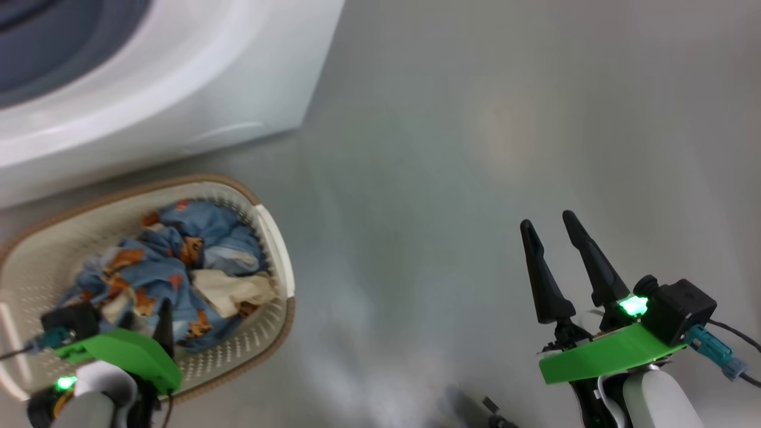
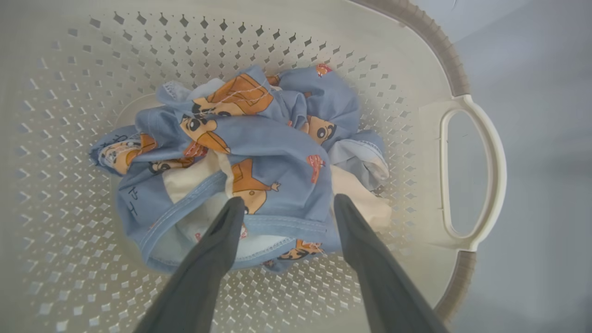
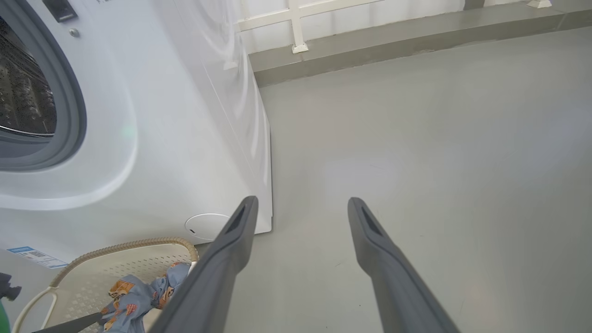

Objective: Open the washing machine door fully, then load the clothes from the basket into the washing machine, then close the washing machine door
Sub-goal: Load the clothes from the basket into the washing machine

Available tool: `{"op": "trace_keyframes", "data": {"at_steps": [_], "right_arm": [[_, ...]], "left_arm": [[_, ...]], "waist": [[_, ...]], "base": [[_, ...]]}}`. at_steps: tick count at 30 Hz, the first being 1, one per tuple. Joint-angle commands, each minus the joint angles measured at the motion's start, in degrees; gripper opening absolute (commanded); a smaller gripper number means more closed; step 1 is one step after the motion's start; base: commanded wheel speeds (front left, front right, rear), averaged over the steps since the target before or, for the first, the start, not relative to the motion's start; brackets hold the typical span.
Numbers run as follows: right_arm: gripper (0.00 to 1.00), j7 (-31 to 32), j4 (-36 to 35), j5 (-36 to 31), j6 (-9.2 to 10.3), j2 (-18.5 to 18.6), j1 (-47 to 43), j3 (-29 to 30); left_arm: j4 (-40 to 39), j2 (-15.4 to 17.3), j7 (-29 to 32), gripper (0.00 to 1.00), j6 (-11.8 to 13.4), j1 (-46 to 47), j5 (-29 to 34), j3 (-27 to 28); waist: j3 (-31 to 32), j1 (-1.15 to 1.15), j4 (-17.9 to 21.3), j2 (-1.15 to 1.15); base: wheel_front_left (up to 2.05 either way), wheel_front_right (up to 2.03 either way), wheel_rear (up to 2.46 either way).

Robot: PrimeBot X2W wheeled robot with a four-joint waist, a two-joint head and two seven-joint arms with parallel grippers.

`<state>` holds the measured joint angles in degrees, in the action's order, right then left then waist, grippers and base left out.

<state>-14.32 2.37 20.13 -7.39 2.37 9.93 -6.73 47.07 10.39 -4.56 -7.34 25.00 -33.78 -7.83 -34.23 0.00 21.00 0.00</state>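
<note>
Blue tiger-print clothes (image 2: 259,152) lie bunched with a cream piece in the basket (image 2: 471,175), which stands on the grey floor (image 1: 446,148) just in front of the washing machine (image 3: 175,115). The left claw (image 2: 286,200) hangs released inside the basket, fingers spread over the heap's near edge. The right claw (image 3: 301,201) is also released, grasping nothing, above the floor well apart from the basket.
</note>
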Motion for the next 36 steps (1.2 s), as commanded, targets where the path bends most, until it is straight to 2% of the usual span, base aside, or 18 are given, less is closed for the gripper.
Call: {"op": "trace_keyframes", "data": {"at_steps": [1,9,17,36], "right_arm": [[1.0,-0.7,-1.5,0.5,-0.1,0.5,0.2,-1.4],[1.0,-0.7,-2.0,1.8,-0.1,0.5,1.3,-1.4],[1.0,-0.7,-2.6,2.0,-0.1,0.5,2.3,-1.5],[1.0,-0.7,-4.3,1.3,-0.1,0.5,3.5,-2.1]], "left_arm": [[-0.1,1.9,-0.7,1.0,-0.1,0.5,-0.4,1.0],[3.5,4.9,-2.4,1.0,-0.1,4.1,-1.4,0.5],[6.8,6.3,-3.8,1.0,-0.1,8.3,-1.2,-0.4],[15.4,7.4,1.8,1.0,-0.1,20.6,-0.4,-5.1]], "waist": [[-3.9,0.0,2.3,0.0],[-7.6,0.0,3.2,0.0],[-10.9,0.0,3.2,0.0],[-17.9,0.0,2.4,0.0]], "base": [[0.0,0.0,0.0],[0.0,0.0,0.0],[0.0,0.0,0.0],[0.0,0.0,0.0]]}}
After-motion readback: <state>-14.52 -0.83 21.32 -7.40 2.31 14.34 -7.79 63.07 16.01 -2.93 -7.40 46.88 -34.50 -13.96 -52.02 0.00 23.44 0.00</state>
